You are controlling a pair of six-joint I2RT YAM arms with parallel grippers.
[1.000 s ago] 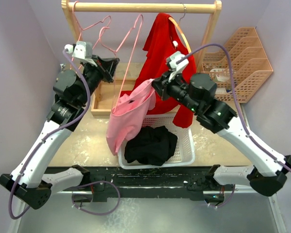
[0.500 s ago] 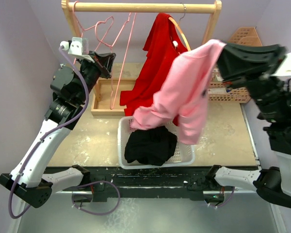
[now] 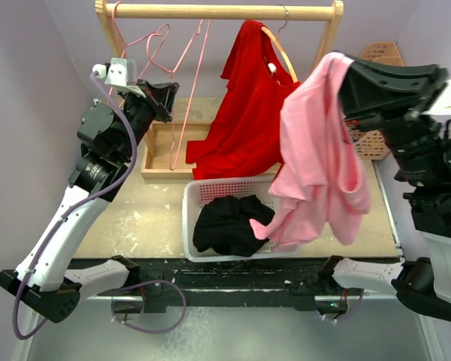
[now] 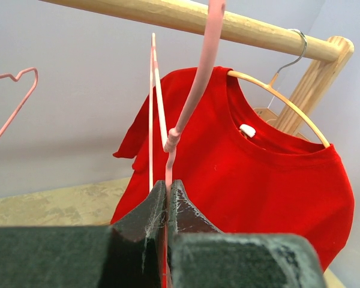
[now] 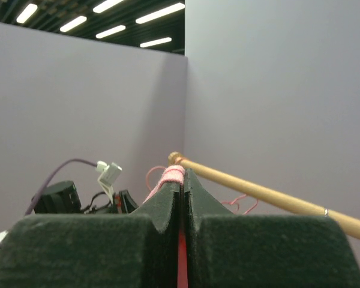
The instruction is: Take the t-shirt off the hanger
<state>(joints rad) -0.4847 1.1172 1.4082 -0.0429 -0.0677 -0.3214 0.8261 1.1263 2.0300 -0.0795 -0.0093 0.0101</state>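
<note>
1. Above the near basket [image 3: 189,197], the pink t-shirt [image 3: 316,150] hung limp from the right gripper [image 5: 181,182], which was pressed together on its fabric. It looked soft and light, best held by bunched cloth.
2. Farther back, the left gripper [image 4: 167,193] pinched the bare pink hanger [image 4: 192,102] under the rail [image 3: 225,11]. Free room seemed to lie over the tabletop [image 3: 135,218].

A pale, white-scuffed bench [image 3: 146,218] is carrying everything; a white slatted basket [image 3: 225,184] is sitting at its near middle; a shallow wooden tray [image 3: 161,171] is lying just beyond, to the far left; a wooden clothes rack [image 3: 225,11] is rising along the far side; a peach slotted organiser [image 3: 377,51] is standing far right.
</note>
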